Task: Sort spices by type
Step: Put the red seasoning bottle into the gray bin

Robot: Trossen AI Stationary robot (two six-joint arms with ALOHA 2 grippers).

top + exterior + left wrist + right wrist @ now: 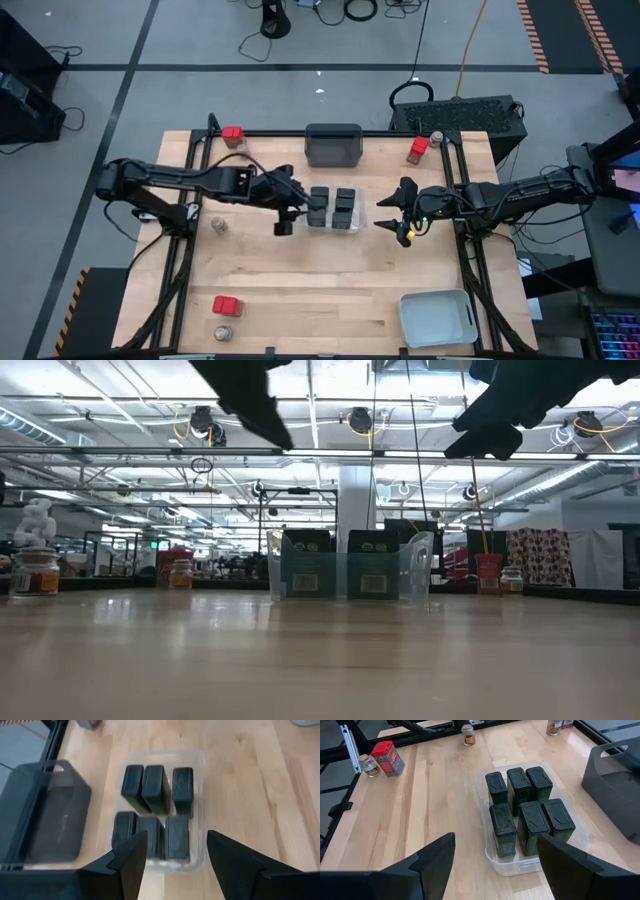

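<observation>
Several black boxy spices (156, 810) stand upright in two rows inside a clear tray (335, 212) at the table's middle. My left gripper (175, 865) hovers open just left of the tray (288, 215), raised off the table, with nothing between its fingers. My right gripper (495, 865) stands open just right of the tray (383, 213), also raised and empty. Red-topped spices stand at the far left (232, 133), far right (418, 148) and near left (227, 305). Round jars stand at the far right (436, 137), left (218, 226) and near left (224, 332).
A dark grey tray (333, 145) sits at the far edge behind the clear tray. A pale grey tray (437, 318) sits at the near right corner. Black frame rails (200, 190) run along both sides of the wooden table. Bare wood lies in front of the clear tray.
</observation>
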